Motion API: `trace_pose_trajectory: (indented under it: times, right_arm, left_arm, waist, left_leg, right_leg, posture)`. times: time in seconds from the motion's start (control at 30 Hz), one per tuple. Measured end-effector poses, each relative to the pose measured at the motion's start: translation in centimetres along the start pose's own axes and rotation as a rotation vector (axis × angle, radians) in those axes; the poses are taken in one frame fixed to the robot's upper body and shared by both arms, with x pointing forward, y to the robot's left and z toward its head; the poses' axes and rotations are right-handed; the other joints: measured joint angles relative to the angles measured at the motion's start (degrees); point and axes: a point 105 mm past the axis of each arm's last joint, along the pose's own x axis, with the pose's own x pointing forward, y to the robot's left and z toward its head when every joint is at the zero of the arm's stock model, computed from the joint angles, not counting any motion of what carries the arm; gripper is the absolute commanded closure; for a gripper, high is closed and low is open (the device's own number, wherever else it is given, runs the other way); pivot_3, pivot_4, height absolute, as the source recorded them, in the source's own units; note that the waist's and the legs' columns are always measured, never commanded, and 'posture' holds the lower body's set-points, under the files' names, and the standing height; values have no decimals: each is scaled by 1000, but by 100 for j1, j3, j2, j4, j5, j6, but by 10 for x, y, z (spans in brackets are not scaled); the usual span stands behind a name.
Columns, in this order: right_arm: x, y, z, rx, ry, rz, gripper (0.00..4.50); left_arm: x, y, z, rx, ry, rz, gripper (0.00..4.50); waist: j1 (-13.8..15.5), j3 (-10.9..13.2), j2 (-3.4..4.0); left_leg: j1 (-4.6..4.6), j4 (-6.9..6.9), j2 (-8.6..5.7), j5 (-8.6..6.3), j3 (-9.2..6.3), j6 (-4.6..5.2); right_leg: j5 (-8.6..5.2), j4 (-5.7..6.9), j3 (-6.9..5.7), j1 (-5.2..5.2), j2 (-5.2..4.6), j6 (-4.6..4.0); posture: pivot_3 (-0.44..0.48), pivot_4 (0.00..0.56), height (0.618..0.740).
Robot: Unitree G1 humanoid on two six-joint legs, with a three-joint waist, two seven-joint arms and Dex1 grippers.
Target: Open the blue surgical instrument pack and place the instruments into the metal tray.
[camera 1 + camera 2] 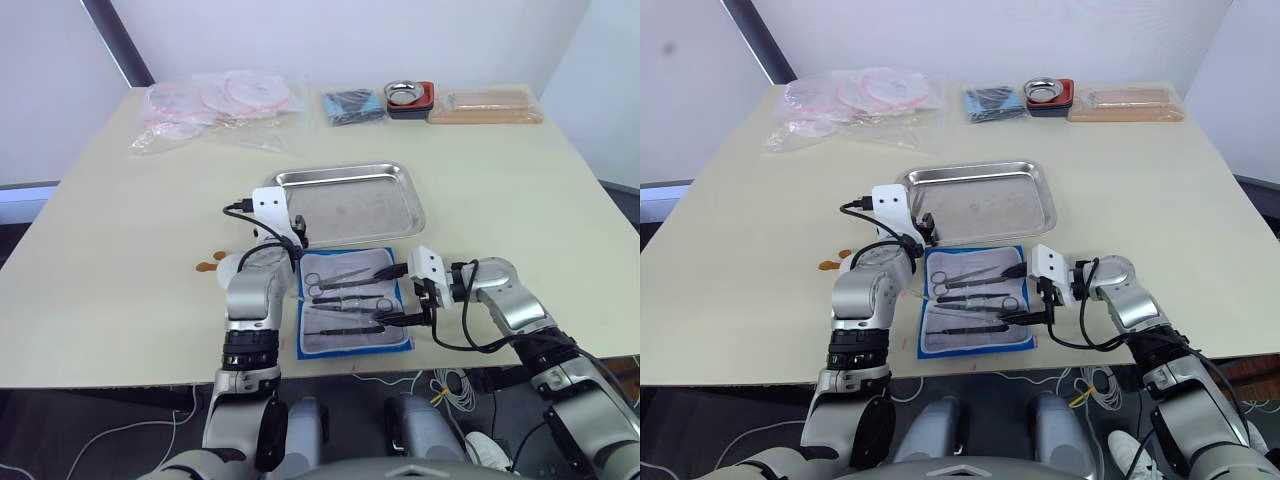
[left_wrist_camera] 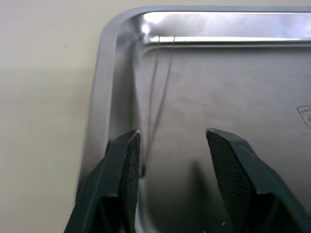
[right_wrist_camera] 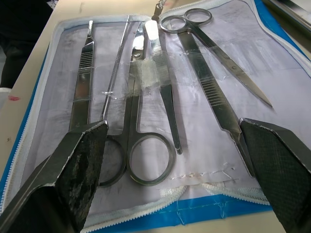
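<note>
Blue surgical instrument pack (image 1: pixel 352 312) unfolded flat near the front edge of the pale table (image 1: pixel 120 230), whitish lining up, blue border showing. Instruments (image 3: pixel 146 87) lying on the lining under clear pockets — ring-handled scissors (image 3: pixel 214 53), a second ring-handled tool (image 3: pixel 138 121), straight tweezers (image 3: pixel 81 82) and a long forceps blade.

Metal tray (image 1: pixel 352 200) just behind the pack, no instrument seen inside (inner floor bare and shiny in the left wrist view).

Left gripper (image 2: pixel 172 160) above the tray's near left corner, fingers (image 2: pixel 124 179) parted, nothing between them. Right gripper (image 3: pixel 172 160) at the pack's right edge — fingers (image 3: pixel 80 160) spread wide over the instrument handles, nothing clasped.

Along the far edge of the table: clear plastic bags (image 1: pixel 215 105), a smaller blue packet (image 1: pixel 352 105), a round steel bowl on a red base (image 1: pixel 408 96), a tan flat pack (image 1: pixel 487 105).
</note>
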Motion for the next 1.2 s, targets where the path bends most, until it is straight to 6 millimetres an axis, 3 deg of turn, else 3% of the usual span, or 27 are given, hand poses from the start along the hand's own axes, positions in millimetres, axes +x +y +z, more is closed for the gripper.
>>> trace_pose_trajectory:
  times: [0.33, 0.53, 0.73, 1.03, 1.2]
  right_arm:
    - [2, 0, 1, 0, -5, 2, 0]
    - [2, 0, 1, 1, -7, 0, 0]
    - [2, 1, 1, -5, -16, 1, 0]
    - [-1, 4, 0, -24, -40, 3, 0]
    - [0, 6, 0, -47, -64, 19, 0]
  left_arm:
    - [0, 11, 10, 31, -44, -11, 2114]
    - [-3, 14, 32, 103, -154, -123, 2114]
    - [-19, 1, 31, 272, -213, -413, 2114]
    - [-44, -1, 38, 399, -281, -714, 2114]
    - [-61, 4, 27, 443, -252, -883, 2114]
  waist:
    - [-19, 1, -1]
    - [-18, 2, -2]
    - [-24, 2, 1]
    - [-5, 6, 5]
    - [-20, 5, 4]
  left_leg:
    - [0, -4, 0, 0, -3, -1]
    - [0, -6, 1, 0, -5, -1]
    - [-1, -19, 3, -1, -1, -2]
    - [-12, -35, 4, -1, -4, -1]
    - [-8, -73, 5, -1, 1, -1]
  right_leg:
    - [0, -3, -1, -2, 1, -1]
    - [-1, -4, -2, -2, 1, -1]
    - [-5, -10, 1, -12, 1, -9]
    - [-15, -49, 4, -12, -7, -27]
    - [-12, -72, 7, -15, -9, -30]
  posture:
    - [0, 150, 740]
    - [0, 150, 740]
    - [0, 150, 740]
    - [0, 150, 740]
    - [0, 150, 740]
